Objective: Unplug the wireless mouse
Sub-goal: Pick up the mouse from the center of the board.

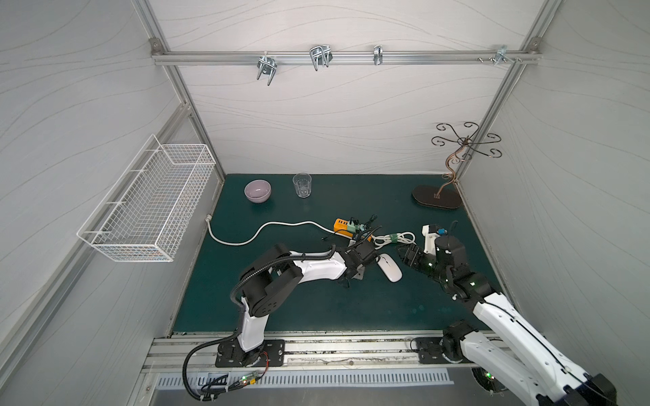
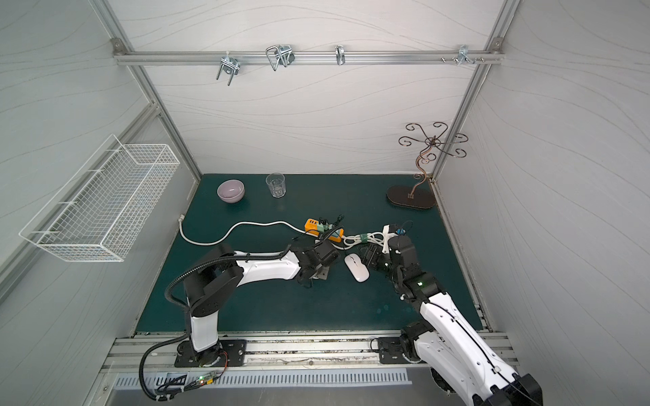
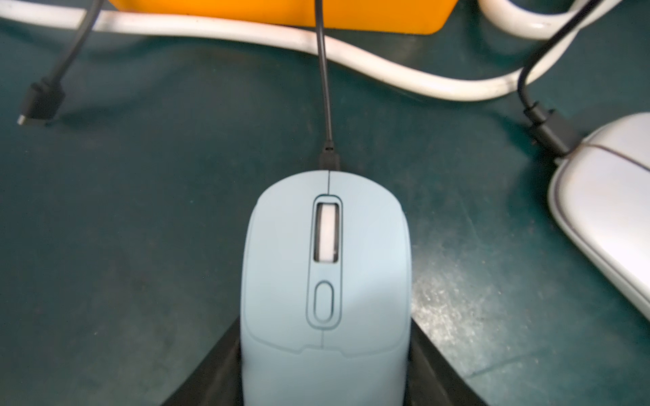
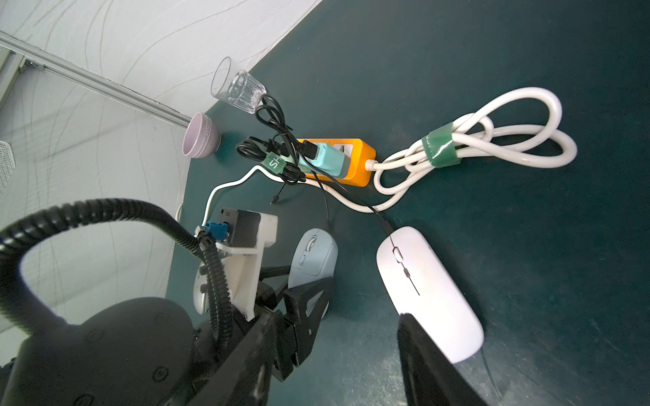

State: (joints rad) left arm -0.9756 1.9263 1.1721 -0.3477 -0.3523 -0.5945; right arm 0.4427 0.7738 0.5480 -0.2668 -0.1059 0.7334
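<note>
Left tool (image 3: 326, 320) is clamped on the blue mouse (image 3: 281, 267), fingers (image 3: 218, 372) tight against both flanks, down on the worktop (image 3: 123, 228) just short of the orange power strip (image 3: 281, 14). Its black cable (image 3: 325, 88) sits plugged into the nose; right tool (image 1: 404, 256) hangs jaws apart, empty, beside the white mouse (image 1: 389, 267).

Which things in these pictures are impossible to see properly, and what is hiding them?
Pale blue plastic mouse: nearly hidden in both top views under the left arm's wrist.
Left fingers: cut by the left wrist view's edge; contact with that mouse unclear.
Flat white mouse: rear covered by a right finger in the right wrist view.
</note>
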